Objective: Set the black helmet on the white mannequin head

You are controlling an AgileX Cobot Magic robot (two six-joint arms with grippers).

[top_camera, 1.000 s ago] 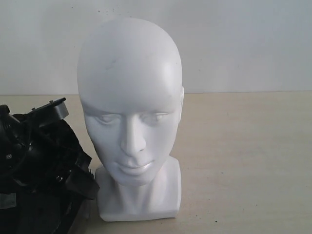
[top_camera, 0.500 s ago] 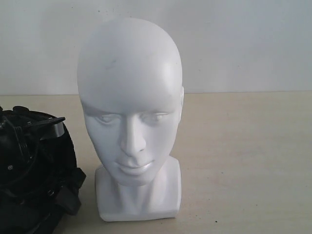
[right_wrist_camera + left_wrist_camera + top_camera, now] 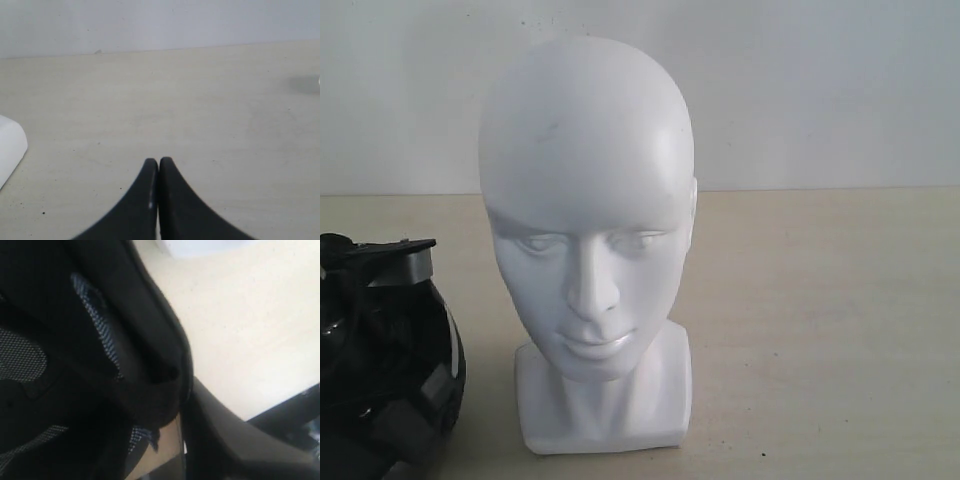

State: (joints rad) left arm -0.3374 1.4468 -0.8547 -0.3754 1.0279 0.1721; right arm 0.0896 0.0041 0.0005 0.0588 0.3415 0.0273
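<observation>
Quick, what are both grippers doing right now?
Left gripper: at the helmet rim; open or closed cannot be told.
Right gripper: closed, holding nothing.

The mannequin head point(image 3: 585, 200) is glossy white and smooth, plastic by the look of it, with soft highlights on brow, nose and lips. The helmet point(image 3: 150, 340) is black. Its inside is dark padded cloth with patches of fine grey mesh, and its rim is smooth and matt. The table point(image 3: 820, 330) is pale and matt, with a faint wood-like grain and small dark specks. The wall point(image 3: 820, 90) is plain matt white. The right gripper point(image 3: 158, 162) has smooth black fingers point(image 3: 140, 210) with a dull sheen.
</observation>
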